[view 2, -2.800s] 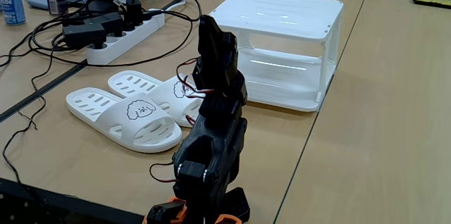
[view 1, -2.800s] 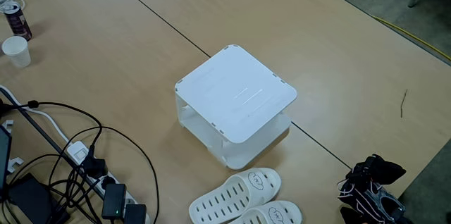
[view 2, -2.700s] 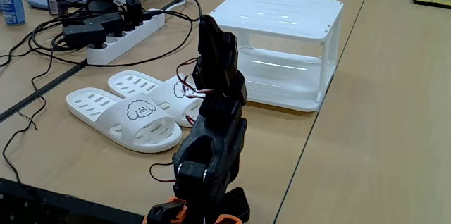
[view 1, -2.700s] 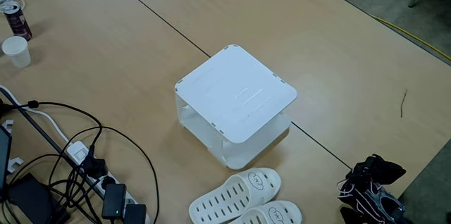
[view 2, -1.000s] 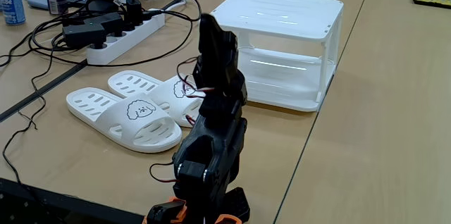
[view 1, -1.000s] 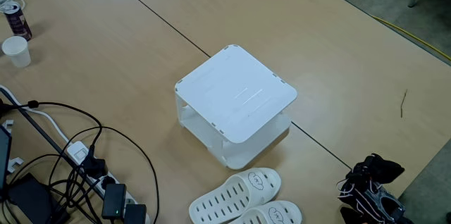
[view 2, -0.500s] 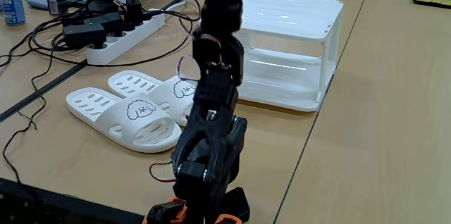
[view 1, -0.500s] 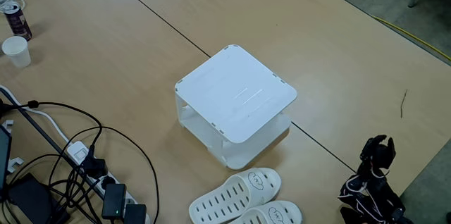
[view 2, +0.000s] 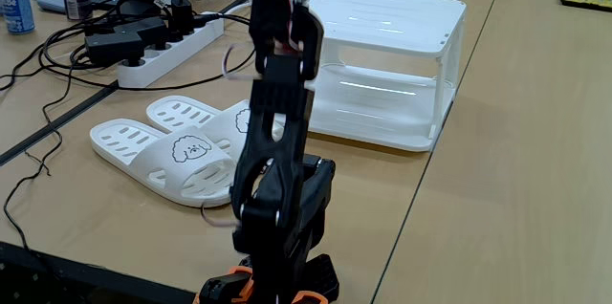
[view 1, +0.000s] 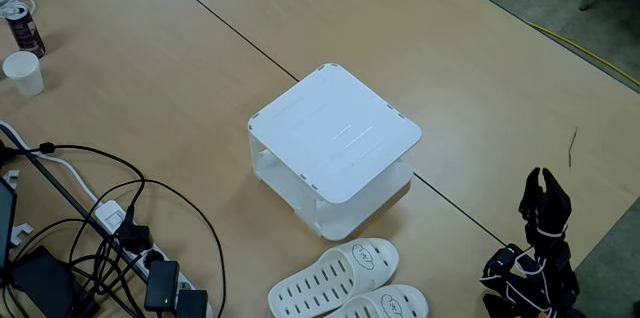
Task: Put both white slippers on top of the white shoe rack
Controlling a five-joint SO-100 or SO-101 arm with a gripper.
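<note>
The white shoe rack stands mid-table with nothing on its flat top; in a fixed view from the side it is the rack behind the arm. Both white slippers lie side by side on the table beside it, one slipper closer to the rack and the other cut by the frame's bottom edge. From the side, the near slipper and the far slipper show a small black drawing on the strap. My black arm stands raised, with my gripper held high, away from slippers and rack. Its jaws are too small and dark to read as open or shut, but there is nothing between them.
A white paper cup and a dark can stand at the far left. Black cables and a power strip crowd the lower left, seen from the side as the power strip. The table's edge runs just right of the arm's base.
The arm has unfolded from its low, folded pose and swung upward, lifting the gripper high. The slippers and rack have not moved.
</note>
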